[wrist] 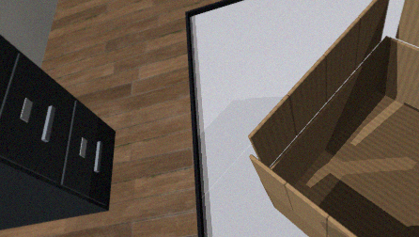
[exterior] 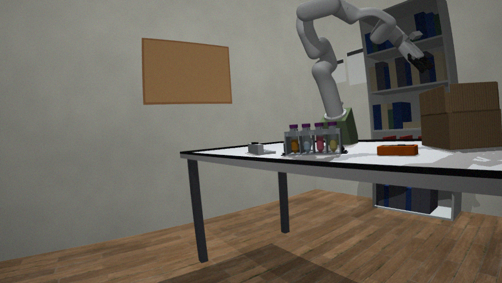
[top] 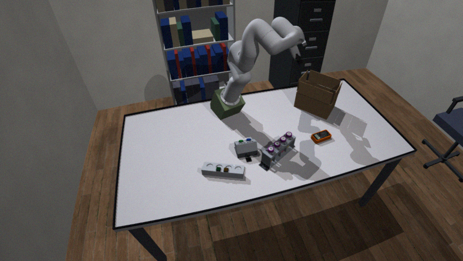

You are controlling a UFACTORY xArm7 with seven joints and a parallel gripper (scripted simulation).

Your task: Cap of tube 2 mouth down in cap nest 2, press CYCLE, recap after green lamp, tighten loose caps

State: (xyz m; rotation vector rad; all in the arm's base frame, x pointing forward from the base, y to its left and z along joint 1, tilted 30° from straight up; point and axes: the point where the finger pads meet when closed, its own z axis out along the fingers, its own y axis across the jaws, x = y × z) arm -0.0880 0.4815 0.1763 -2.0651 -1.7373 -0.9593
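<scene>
- Step 1 hasn't really started from what I can see: all four purple caps sit on their tubes in the decapping station [top: 278, 149], mid-desk toward the front edge.
- Cap tray [top: 222, 170] lies further along that front edge, one small green and one small brown item on its nests; key housing [top: 245, 147] sits between tray and station.
- My gripper [exterior: 421, 64] hangs high over the back corner, above the cardboard box [top: 317, 94], well apart from the tubes. Jaws fully spread, holding nothing.
- Next I'd swing down over tube 2's cap, I reckon.
</scene>
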